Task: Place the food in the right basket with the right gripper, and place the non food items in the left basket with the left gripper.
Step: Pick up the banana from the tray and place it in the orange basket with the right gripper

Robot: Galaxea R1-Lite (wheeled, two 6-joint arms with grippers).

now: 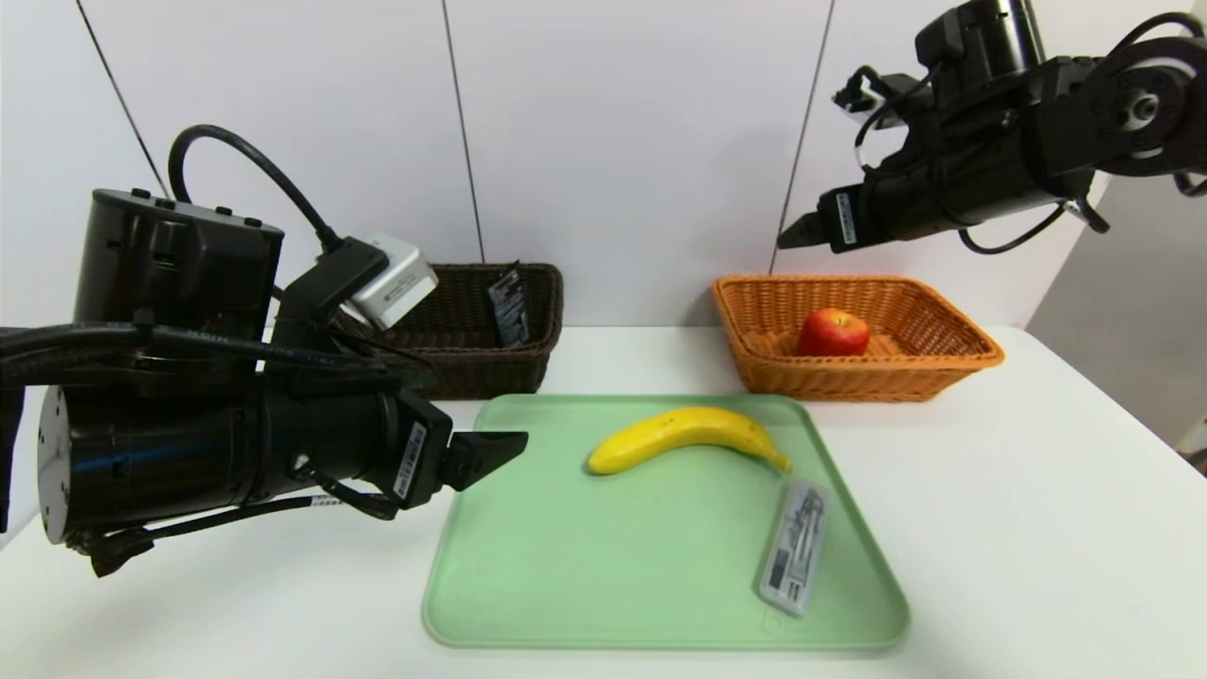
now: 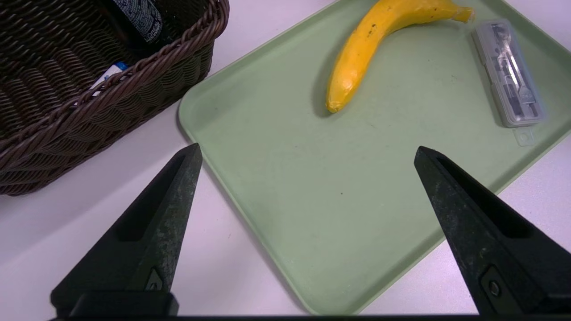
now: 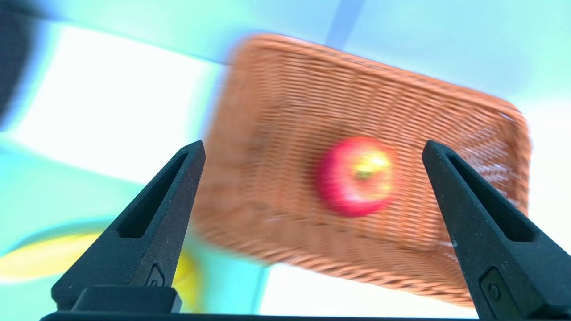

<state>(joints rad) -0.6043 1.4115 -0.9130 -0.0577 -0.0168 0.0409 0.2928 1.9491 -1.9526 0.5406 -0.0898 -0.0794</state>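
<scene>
The right tool hangs in the air above the orange basket, fingers spread wide and gripping nothing. The apple sits inside that basket at the surface's far edge. The left tool waits open over the green tray's left edge. On the tray lie the banana and the clear case. The dark basket holds a black tube and what seems to be the marker.

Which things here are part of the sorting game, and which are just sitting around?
Part of the job: banana, apple, clear case, black tube, orange basket, dark basket, both grippers.
Just there: green tray, white table.
</scene>
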